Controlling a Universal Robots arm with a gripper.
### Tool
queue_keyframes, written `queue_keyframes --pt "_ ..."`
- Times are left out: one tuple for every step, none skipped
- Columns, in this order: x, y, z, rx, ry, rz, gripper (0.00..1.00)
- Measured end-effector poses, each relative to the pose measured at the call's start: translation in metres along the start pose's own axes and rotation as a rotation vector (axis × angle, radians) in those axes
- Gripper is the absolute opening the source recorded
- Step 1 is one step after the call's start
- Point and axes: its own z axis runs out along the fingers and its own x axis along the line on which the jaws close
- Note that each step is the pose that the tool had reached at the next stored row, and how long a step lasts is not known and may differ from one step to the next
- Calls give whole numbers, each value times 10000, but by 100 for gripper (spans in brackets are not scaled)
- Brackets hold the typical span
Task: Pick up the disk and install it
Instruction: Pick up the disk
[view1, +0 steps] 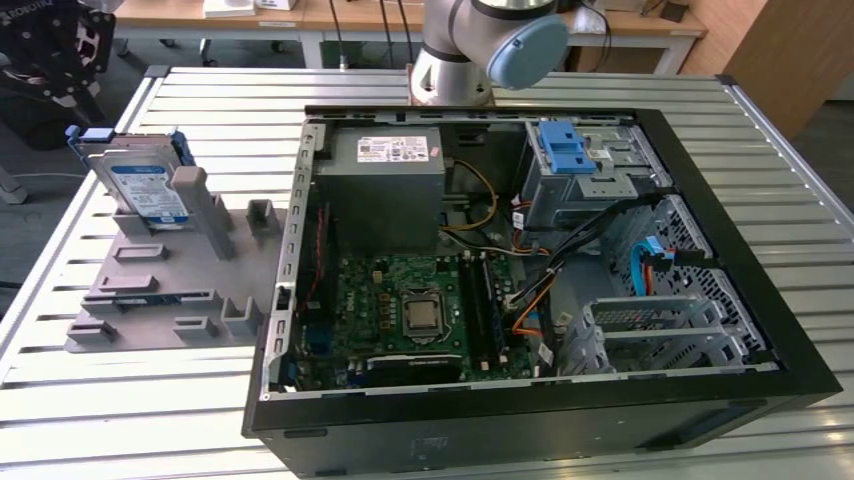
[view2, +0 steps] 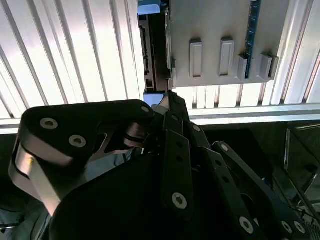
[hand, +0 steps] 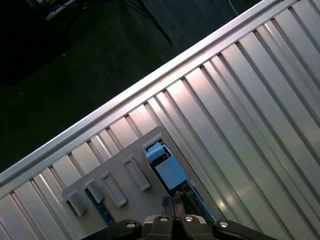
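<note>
disk (view1: 144, 188) | silver, white-blue label, blue rails | standing on edge | grey holder (view1: 160, 295), exterior view's left

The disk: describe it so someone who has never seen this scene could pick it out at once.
On the exterior view's left, beside the open computer case, a grey holder plate lies on the slatted table. The disk stands on edge at its far end: silver, white-and-blue label, blue rails, unlike the bare grey pegs beside it.
</note>
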Motion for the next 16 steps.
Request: queue_keyframes --pt "0 0 1 0 -2 -137 11" --pt "0 0 2 0 -4 -276 11" --pt "0 0 2 -1 -4 -415 11" --pt "0 0 3 -2 -3 -567 11" --pt "0 0 4 -5 -4 -706 11" --pt "0 0 5 -7 -4 -844 11" --pt "0 0 6 -11 -4 -983 11" --pt "0 0 8 -14 -5 -1122 11" --pt "0 0 9 -18 -6 -1262 11" --pt "0 0 10 -21 -9 -1399 11" --pt "0 0 11 -22 -15 -1545 11" --pt "0 0 12 -23 -21 -1679 11" --pt "0 0 12 -22 -26 -1812 11" --pt "0 -1 13 -21 -31 -1946 11" --pt "0 0 13 -19 -34 -2080 11" --pt "0 -1 14 -18 -36 -2213 11"
